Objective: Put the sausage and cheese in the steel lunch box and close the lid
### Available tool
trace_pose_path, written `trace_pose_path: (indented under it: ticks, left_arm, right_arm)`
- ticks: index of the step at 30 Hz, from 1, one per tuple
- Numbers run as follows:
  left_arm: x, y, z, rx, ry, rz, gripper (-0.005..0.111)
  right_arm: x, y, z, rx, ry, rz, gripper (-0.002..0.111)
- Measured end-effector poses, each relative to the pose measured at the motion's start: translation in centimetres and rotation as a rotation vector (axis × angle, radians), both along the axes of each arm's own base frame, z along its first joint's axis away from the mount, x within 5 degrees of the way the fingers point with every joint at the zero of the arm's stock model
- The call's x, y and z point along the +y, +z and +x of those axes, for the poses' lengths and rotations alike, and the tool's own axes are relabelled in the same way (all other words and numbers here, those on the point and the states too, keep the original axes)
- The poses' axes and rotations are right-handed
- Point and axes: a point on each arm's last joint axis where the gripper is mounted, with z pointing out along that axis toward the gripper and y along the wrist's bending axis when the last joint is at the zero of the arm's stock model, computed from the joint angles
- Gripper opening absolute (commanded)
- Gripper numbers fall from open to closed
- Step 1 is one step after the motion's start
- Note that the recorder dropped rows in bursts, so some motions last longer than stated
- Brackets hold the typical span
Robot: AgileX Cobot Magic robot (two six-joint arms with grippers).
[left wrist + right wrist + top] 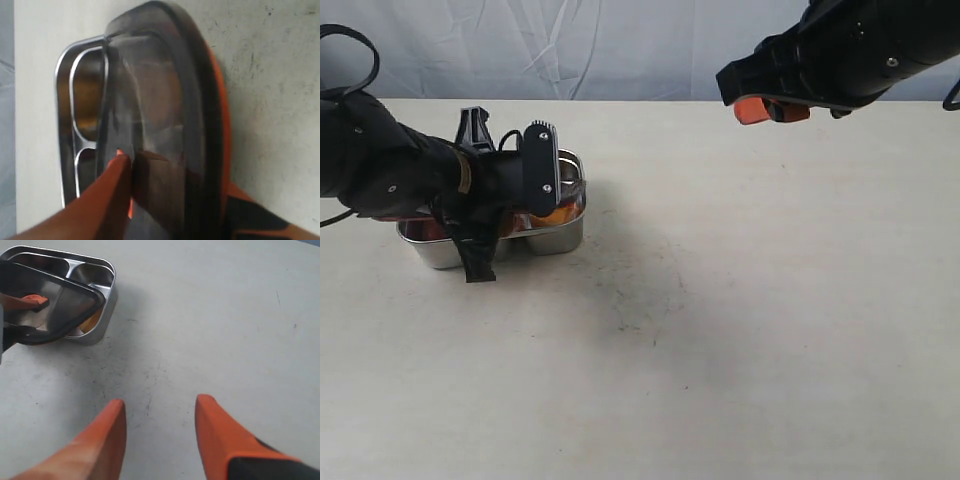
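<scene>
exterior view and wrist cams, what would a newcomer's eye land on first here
First, the dark translucent rectangular lid with its orange rim, askew over the shiny stainless-steel lunch box at the left of the pale table; it sits between the left gripper's orange fingers. Then the right gripper, jaws open and empty, hanging above the table at the exterior view's upper right.

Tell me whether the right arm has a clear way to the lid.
Probably yes: bare table lies between the open right gripper and the lid, but the left gripper straddles it over the steel lunch box.
</scene>
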Motion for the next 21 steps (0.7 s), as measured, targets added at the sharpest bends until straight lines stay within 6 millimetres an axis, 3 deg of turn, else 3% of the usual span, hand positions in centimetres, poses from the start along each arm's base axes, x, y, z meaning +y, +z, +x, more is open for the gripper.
trace_pose_path:
  ticks: [21]
  left_arm:
    - [-0.12, -0.39, -0.19, 0.047, 0.062, -0.055, 0.041]
  right_arm:
    - [0.0, -0.04, -0.06, 0.009, 0.0, 0.0, 0.043]
